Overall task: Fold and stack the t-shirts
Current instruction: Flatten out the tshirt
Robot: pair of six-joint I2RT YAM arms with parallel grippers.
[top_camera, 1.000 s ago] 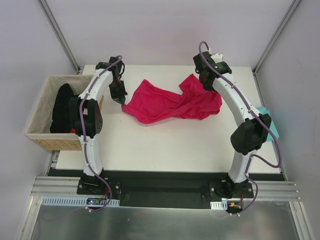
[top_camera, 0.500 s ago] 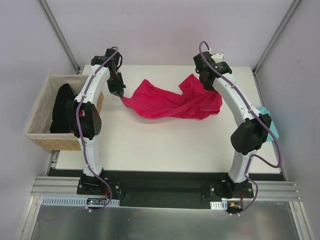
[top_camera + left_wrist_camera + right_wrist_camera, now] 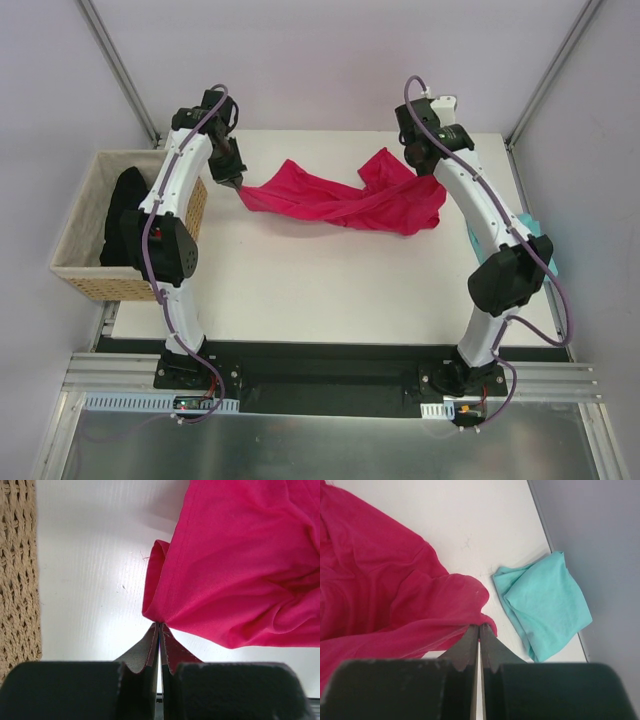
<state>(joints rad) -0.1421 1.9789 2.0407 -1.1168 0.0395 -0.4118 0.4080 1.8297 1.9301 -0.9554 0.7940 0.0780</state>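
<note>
left gripper (image 3: 159,626): fingers pinched right together, a corner of the pink t-shirt (image 3: 240,555) bunched at the very tips, so it's holding cloth

right gripper (image 3: 479,627): same deal, jaws closed with basically no gap, nipping an edge of the pink shirt where the fabric rolls over

pink t-shirt, overall: strung out between the two grippers across the far half of the table (image 3: 330,290). It's narrow and pulled into a band on the left, with a bigger crumpled bunch on the right

pink t-shirt, lift: looks like the left end is raised a bit. Can't really tell from the top view how much of the middle is touching the table

hem: from the left wrist you can see a stitched hem line running up from the pinch point, with a small folded loop of cloth beside it

teal t-shirt (image 3: 545,602): folded into a rough square, sitting at the table's right edge near the wall, close to the pink one but not touching it

basket (image 3: 80,270): woven wicker, off the left side of the table, just beside the left arm

in the basket: a dark heap of cloth (image 3: 122,215)

arms: both reach out to the far side of the table, left one near the far-left corner, right one near the far-right
</note>
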